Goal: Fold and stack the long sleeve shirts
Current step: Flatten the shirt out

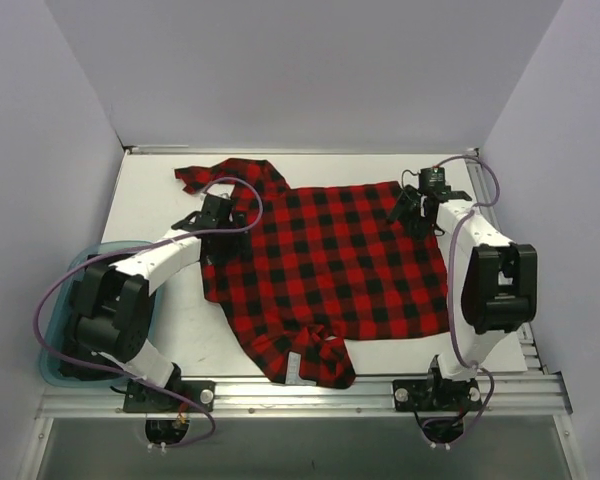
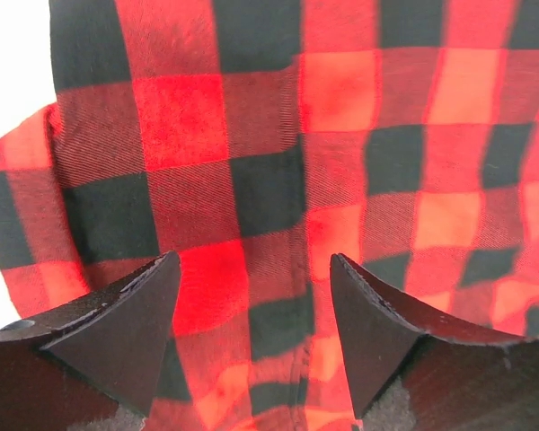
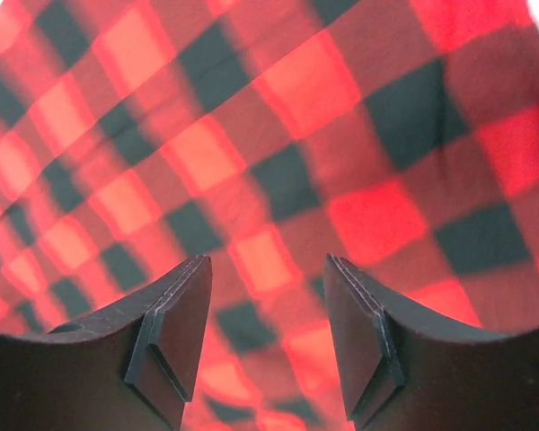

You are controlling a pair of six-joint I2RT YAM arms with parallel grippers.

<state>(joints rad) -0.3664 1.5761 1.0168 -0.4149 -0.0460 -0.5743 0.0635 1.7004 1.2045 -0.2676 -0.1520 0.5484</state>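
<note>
The shirt lies spread on the table, soft, light and floppy, so I think it is best pinched at its far edge, where the left gripper and right gripper hang with fingers apart, holding nothing.

A robotics lab cell: plain pale walls box in a white surface on three sides. The left arm and right arm, trailing cables, are bolted to a metal rail at its near edge.
</note>
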